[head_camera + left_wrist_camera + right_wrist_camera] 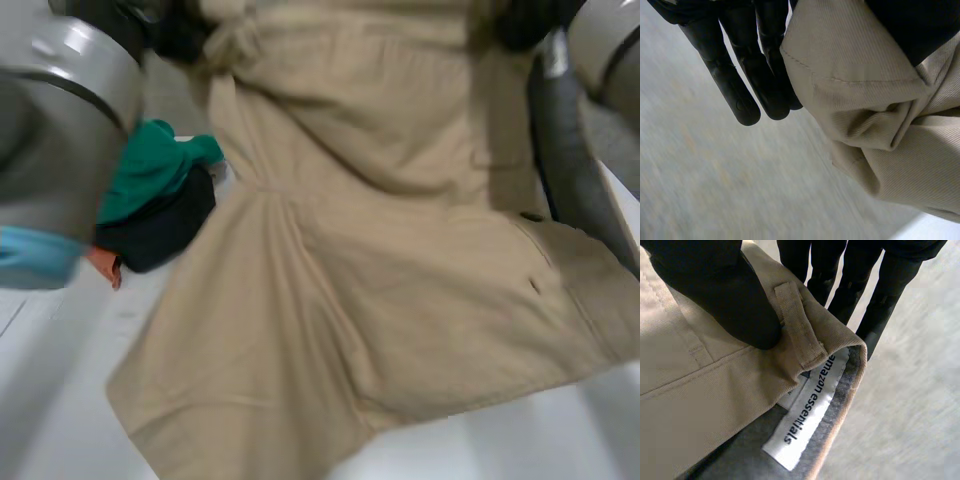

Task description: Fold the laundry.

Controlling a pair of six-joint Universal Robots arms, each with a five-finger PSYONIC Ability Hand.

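Observation:
A pair of beige trousers [380, 300] hangs from both hands, and its lower part drapes onto the white table [60, 400]. My left hand [740, 75] pinches a bunched edge of the trousers [880, 100] between straight fingers and the thumb [910, 25]. My right hand [735, 300] presses its thumb on the waistband [700, 405] beside a belt loop [797, 325], with its fingers [880, 295] behind the cloth. A white brand label [810, 410] shows inside the waistband. In the head view the left hand [185, 30] and right hand [530, 25] hold the top of the garment high.
A pile of other clothes lies at the table's left: a green piece [150, 170], a dark one [165, 225] and a bit of orange [103, 265]. My left arm [60, 120] looms close at the left, and my right arm [575, 150] shows at the top right corner.

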